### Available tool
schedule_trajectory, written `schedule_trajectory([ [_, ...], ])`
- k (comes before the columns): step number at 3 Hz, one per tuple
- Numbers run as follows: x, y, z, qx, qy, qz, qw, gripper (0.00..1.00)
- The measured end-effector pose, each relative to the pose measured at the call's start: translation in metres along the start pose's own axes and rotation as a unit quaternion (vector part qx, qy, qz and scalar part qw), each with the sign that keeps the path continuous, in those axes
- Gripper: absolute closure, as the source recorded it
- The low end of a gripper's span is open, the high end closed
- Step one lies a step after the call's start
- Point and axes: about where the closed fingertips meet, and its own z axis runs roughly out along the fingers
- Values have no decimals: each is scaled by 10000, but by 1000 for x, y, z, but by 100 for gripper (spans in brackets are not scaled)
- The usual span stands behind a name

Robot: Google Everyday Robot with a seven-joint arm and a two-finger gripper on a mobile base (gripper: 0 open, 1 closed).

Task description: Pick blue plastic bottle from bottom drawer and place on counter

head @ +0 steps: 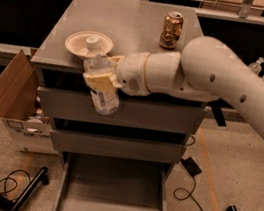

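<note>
From where I stand the pick looks done and the job is in its carry-and-place step: the gripper (100, 78) is clamped around the middle of the blue plastic bottle (105, 101), its pale fingers (94, 79) pressed against the bottle's sides, and it hangs just out in front of the counter's (131, 23) front edge, toward the front-left corner. The bottom drawer (110, 197) stands pulled out below with its floor bare. The bottle is not upright; it leans, its white cap up over the front edge and its base hanging lower, in front of the cabinet face. As I judge it, the next move needs the bottle brought higher and inward, so that its base clears the front edge, and then straightened before it is let go, or it may topple. There is little room at that corner: a shallow bowl (74, 45) sits near the front-left corner, right behind the cap, so a spot nearer the middle of the front edge would be safer. A drink can (171, 31) stands toward the back-right corner, well out of the way. The bottle itself is slim and see-through, with a pale label under the grip and a rounded bottom; it looks light and a bit slippery.
</note>
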Motion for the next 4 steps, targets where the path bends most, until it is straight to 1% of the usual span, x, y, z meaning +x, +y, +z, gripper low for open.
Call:
schedule_trajectory([
  [1,-3,-7,5,56,143,286,9995,100],
  [2,-3,-6,5,45,127,307,9994,100],
  [3,-24,-18,1,133,31,263,9996,100],
  [4,-82,-55,-11,543,-202,222,9981,100],
])
